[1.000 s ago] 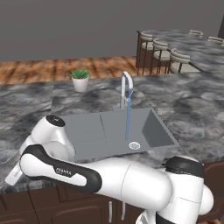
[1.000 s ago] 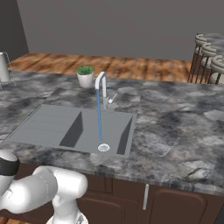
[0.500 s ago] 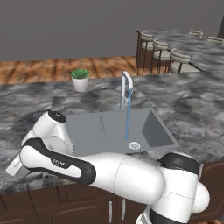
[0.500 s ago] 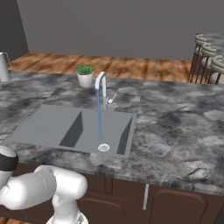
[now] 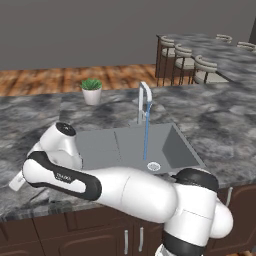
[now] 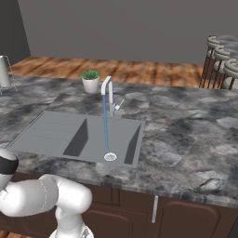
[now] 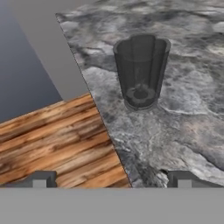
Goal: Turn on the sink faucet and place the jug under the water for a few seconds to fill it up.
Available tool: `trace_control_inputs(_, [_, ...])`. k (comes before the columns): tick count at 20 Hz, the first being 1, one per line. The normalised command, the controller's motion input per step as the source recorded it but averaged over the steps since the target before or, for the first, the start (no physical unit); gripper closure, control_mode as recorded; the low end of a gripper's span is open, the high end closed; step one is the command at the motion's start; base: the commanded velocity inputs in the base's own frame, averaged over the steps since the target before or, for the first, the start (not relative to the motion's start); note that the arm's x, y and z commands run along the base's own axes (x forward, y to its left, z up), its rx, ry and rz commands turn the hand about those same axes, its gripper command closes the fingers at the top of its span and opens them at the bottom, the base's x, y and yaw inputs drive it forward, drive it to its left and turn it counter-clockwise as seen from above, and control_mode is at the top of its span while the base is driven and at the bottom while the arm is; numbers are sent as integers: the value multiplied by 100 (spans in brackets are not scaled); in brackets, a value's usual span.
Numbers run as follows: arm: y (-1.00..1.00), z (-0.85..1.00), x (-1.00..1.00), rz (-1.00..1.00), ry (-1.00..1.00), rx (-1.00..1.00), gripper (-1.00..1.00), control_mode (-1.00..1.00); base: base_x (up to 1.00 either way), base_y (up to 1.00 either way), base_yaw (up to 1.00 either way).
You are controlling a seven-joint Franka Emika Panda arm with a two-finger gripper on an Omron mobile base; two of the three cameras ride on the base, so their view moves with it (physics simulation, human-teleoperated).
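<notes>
Jug is standing upright on marble counter, near edge, apart from gripper. Fingers are spreading wide, holding nothing. Looking rigid, empty, probably light; ribbed wall probably giving decent grip. Taking by body seems better. Water is running into sink.

One sink faucet is counted, with one stream of water falling into one sink. One round drain is seen in the basin. One jug is counted on the tabletop. One potted plant is seen far left, one paper-towel roll, and at least four stools far right.
</notes>
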Motion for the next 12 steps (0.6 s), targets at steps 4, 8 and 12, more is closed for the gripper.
trace_control_inputs(4, [25,0,30,-2,0,0,-100,-100,0,0,0])
trace_control_inputs(8, [52,0,36,-1,0,0,-100,-100,0,0,0])
trace_control_inputs(12, [55,0,29,-2,0,0,-100,-100,0,0,0])
